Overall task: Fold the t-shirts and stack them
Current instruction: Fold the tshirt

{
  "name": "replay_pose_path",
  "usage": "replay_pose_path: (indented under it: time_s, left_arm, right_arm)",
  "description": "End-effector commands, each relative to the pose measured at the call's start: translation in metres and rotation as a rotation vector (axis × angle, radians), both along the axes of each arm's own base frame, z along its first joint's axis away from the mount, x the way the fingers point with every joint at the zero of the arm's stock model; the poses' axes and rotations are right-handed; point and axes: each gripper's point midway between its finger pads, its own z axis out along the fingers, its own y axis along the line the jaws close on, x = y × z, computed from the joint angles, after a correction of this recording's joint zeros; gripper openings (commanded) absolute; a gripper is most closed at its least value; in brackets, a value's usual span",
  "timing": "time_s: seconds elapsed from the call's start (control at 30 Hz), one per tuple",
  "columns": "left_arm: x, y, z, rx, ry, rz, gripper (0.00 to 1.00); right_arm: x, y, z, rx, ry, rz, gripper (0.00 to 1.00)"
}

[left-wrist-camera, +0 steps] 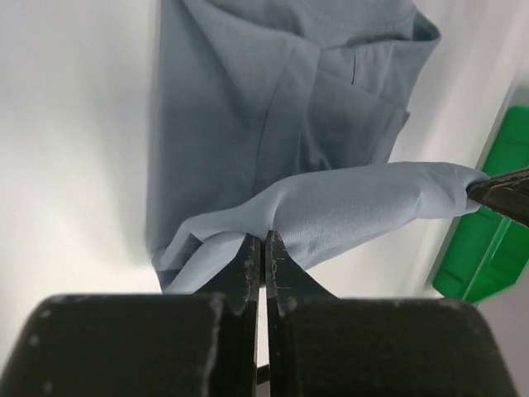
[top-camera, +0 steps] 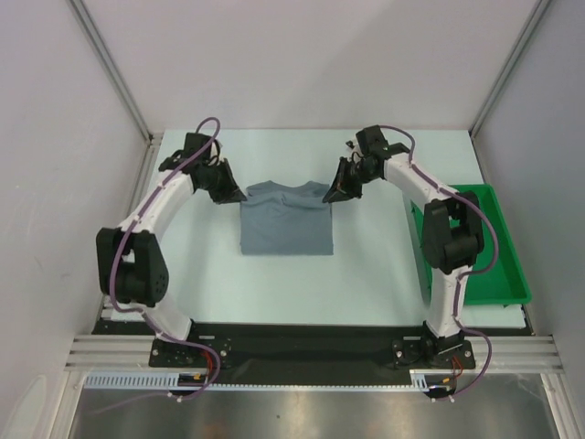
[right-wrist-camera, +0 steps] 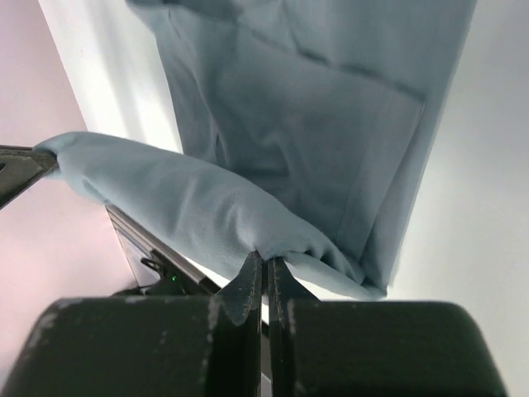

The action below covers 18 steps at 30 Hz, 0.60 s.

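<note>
One slate-grey t-shirt [top-camera: 285, 219] lies on the worktop [top-camera: 366, 293], midway between its left and right edges and nearer the far edge. Its sleeves and sides look tucked in, so it reads as a roughly square block with the collar at the far end. The left end effector [top-camera: 230, 190] is pressed together on the cloth at the shirt's near left corner. The right end effector [top-camera: 338, 189] pinches the near right corner likewise, and the wrist views show the edge between them raised off the surface as a band. The lengthwise folds seem done and the cross fold, near end over far end, in hand. No folded stack is visible; a green tray [top-camera: 507, 274] sits at the right edge.
</note>
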Motion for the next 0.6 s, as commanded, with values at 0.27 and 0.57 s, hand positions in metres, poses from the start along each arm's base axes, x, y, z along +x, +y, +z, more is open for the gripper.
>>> replay_pose_path:
  time_s: [0.27, 0.57]
  left_arm:
    - [0.073, -0.012, -0.023, -0.015, -0.036, -0.057, 0.00]
    - [0.097, -0.015, -0.041, -0.023, -0.026, -0.065, 0.01]
  right_arm:
    - [0.058, 0.005, -0.016, 0.034, -0.034, -0.006, 0.00]
    - [0.082, 0.004, -0.030, 0.036, -0.030, -0.038, 0.00]
